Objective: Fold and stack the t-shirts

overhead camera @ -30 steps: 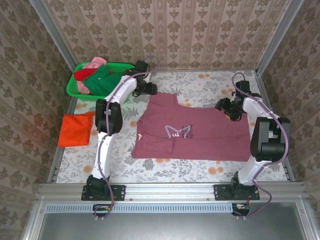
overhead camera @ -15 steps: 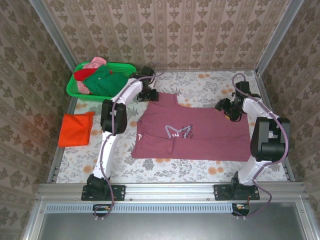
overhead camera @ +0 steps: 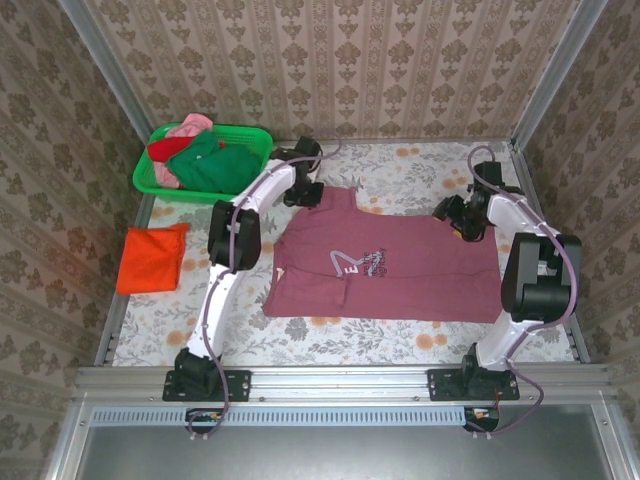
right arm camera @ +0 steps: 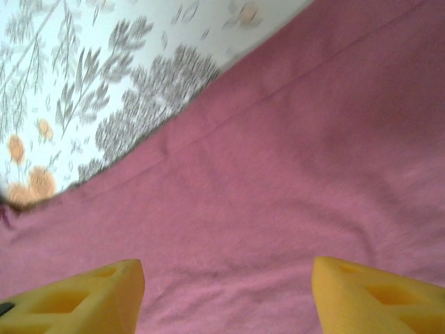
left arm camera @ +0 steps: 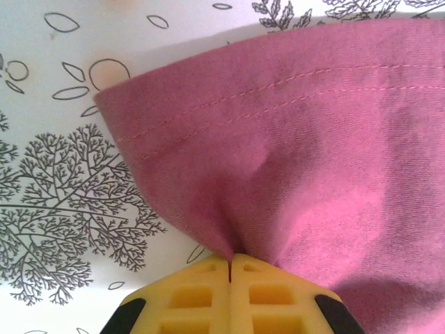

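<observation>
A maroon t-shirt (overhead camera: 390,265) with a small pale chest print lies spread flat in the middle of the table. My left gripper (overhead camera: 308,192) is at its far left sleeve. In the left wrist view the yellow fingers (left arm camera: 264,285) are shut, with a fold of the maroon cloth (left arm camera: 313,153) pinched in the left gripper (left arm camera: 230,259). My right gripper (overhead camera: 455,222) hovers over the shirt's far right corner. There it stands open (right arm camera: 226,278) above the maroon cloth (right arm camera: 278,174) with nothing between its fingers. An orange-red t-shirt (overhead camera: 150,258) lies folded at the left.
A green plastic basket (overhead camera: 245,131) at the back left holds green (overhead camera: 205,165), red (overhead camera: 165,150) and pink (overhead camera: 190,125) shirts. The floral tablecloth (overhead camera: 400,165) shows bare behind the maroon shirt. Metal rails frame the table's sides and near edge.
My left gripper has come down onto the maroon shirt's sleeve and shut on the cloth. The right arm has barely moved.
</observation>
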You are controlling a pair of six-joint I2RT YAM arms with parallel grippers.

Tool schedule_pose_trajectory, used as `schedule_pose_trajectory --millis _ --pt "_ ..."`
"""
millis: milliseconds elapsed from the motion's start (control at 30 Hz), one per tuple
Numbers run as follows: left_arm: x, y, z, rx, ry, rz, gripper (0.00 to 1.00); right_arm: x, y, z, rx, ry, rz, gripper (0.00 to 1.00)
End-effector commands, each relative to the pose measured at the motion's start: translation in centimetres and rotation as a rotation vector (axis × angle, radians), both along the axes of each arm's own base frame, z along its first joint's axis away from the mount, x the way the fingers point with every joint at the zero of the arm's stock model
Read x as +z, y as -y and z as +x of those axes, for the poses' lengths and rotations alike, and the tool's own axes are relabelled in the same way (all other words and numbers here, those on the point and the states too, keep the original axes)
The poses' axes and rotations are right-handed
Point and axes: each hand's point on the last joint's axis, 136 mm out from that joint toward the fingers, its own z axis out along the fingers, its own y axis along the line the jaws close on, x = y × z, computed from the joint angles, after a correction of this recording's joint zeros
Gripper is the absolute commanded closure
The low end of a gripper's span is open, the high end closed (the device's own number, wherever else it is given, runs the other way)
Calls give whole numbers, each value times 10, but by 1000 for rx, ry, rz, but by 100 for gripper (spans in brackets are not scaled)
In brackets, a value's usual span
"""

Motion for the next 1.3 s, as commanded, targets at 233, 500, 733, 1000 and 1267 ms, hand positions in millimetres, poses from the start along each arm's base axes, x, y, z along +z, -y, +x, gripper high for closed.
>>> schedule_pose_trajectory --millis 233,500,733,1000,1267 --pt "24 6 3 -1 51 -49 100 1 121 30 -195 -32 -215 37" --pt "24 4 0 12 34 -49 100 -20 148 53 -179 -99 -247 52" --pt "19 4 -1 23 25 -57 100 -40 146 60 -139 -152 -222 66" --pt "21 9 1 23 33 -85 100 -56 137 57 -92 -210 -206 66" --pt "22 12 -2 9 19 -101 100 -75 132 57 -39 -251 -182 73"
